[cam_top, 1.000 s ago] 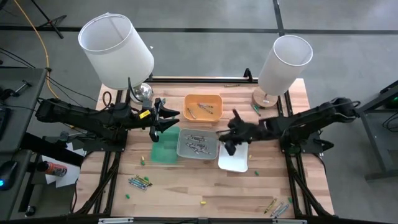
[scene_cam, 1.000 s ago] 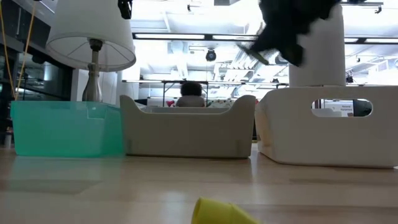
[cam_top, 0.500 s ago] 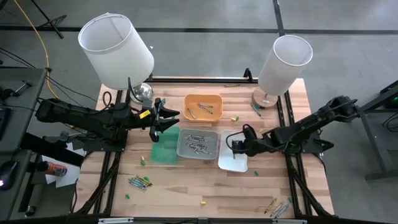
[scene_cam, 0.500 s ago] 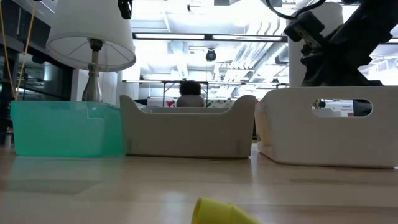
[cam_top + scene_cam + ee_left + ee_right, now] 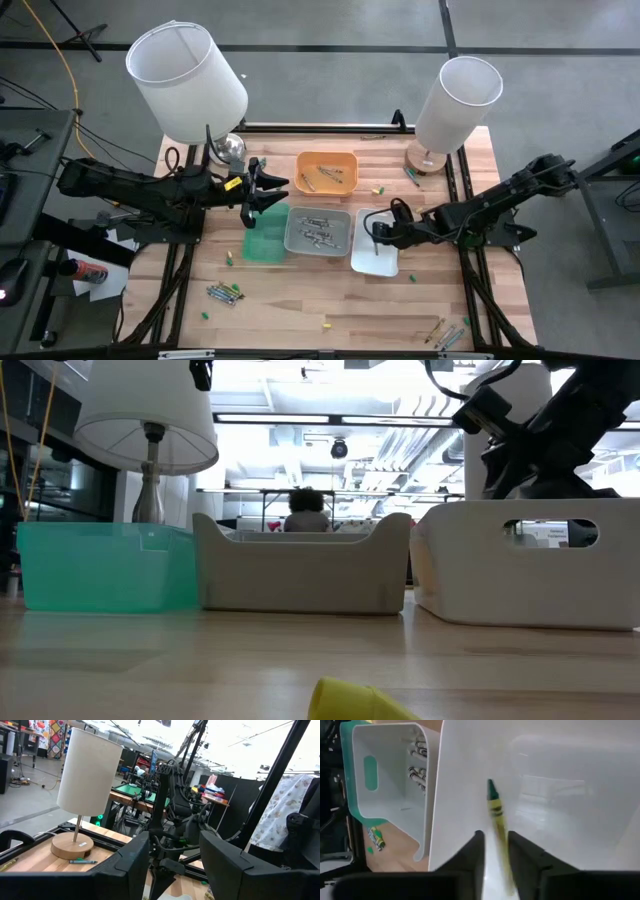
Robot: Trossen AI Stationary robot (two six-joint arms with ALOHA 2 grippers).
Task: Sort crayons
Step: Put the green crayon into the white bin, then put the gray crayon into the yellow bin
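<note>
Release appears to be the step in hand: the right end effector (image 5: pixel 493 851) hangs low over the white rectangular plastic tray (image 5: pixel 380 262), its dark fingers (image 5: pixel 470 855) parted narrowly, and a thin crayon in a yellow-green paper wrap (image 5: pixel 496 815) lies between them against the tray's pale floor, seemingly let go so it lands in an otherwise empty tray. Beside it stands the grey plastic tray (image 5: pixel 296 238), holding several silver-wrapped crayons (image 5: pixel 317 233); beyond that, the green plastic tray (image 5: pixel 258 250) and the orange plastic tray (image 5: pixel 310 163). The left end effector (image 5: pixel 272 192) waits partly open above the green tray, holding nothing. Loose crayons (image 5: pixel 225 292) lie scattered on the wooden counter (image 5: pixel 290 300), so much sorting seems left.
</note>
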